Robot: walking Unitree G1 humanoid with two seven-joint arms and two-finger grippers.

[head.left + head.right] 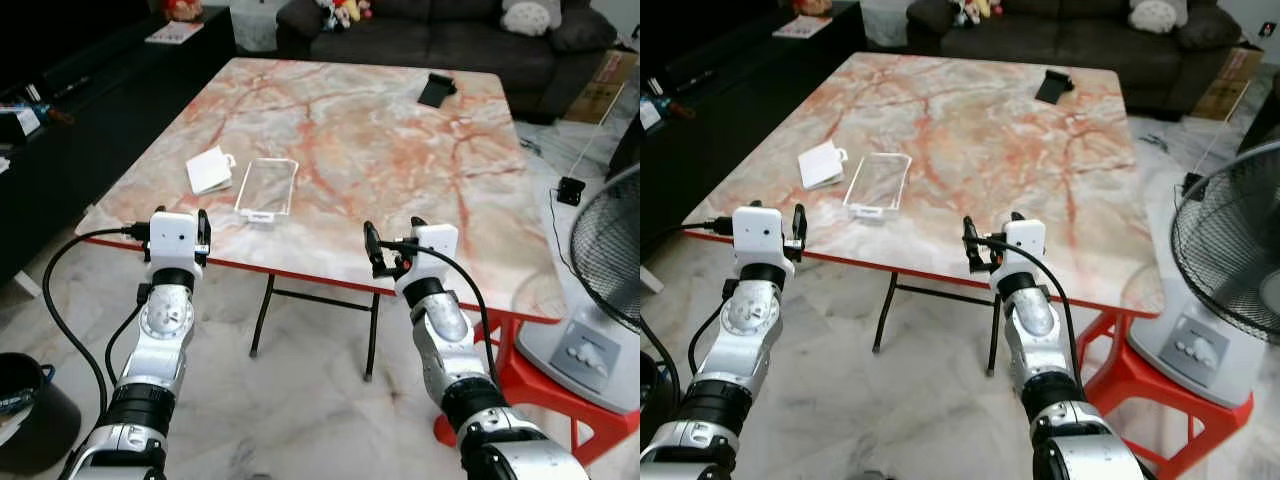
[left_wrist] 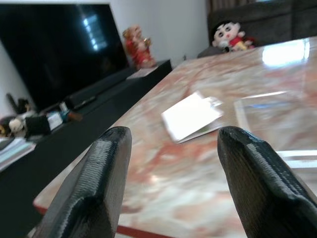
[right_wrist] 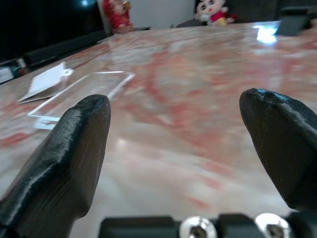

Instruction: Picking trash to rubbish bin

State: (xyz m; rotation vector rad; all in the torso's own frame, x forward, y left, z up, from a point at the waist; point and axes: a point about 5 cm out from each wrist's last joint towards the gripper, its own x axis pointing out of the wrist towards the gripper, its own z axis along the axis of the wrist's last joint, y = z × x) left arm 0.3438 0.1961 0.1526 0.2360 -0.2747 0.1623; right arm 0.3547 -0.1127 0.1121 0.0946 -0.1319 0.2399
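Both arms are up at the near edge of the marble table, and neither holds anything. The left gripper hovers at the near left edge, its fingers spread wide. Just ahead of it, a little to its right, lies the clear plastic tray, flat on the marble. Beside the tray, on its left and straight ahead of this gripper, sits the white card, touching nothing but the table.

Over to the right gripper, poised at the near edge about midway along, fingers likewise well apart. The tray is ahead and off to its left, the card beyond that. Bare marble stretches in front of it.

Far across, near the back right corner, rests a black object. Past the table stands a dark sofa. Down at the robot's left, on the floor, is a black bin; at its right, a fan.
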